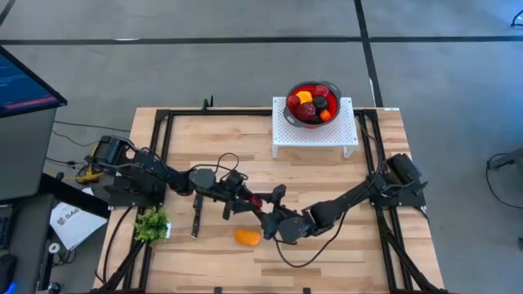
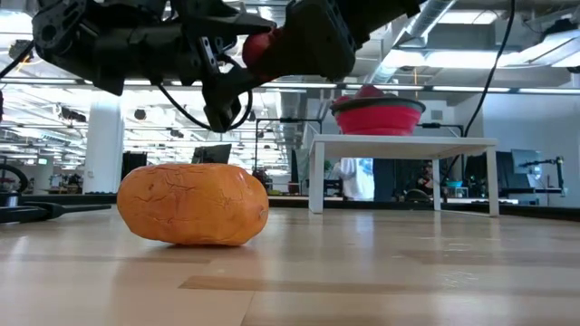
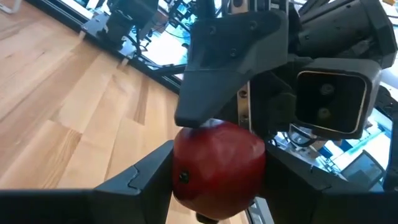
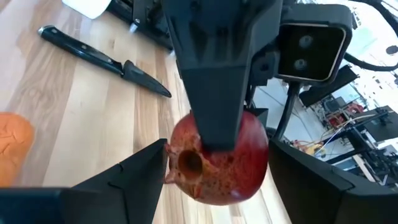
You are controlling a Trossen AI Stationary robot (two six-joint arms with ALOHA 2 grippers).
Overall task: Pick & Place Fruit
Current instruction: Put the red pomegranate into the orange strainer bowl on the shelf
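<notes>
Over the wooden table, above the rough orange fruit, my left gripper and right gripper both clasp the round red fruit, whose dimple only my right wrist view shows.

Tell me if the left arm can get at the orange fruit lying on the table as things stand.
Probably not yet. The left hand is occupied with the red fruit, which sits between its fingers and those of the right hand, seemingly mid-handover. The orange fruit lies just below them, with nothing on it.
</notes>
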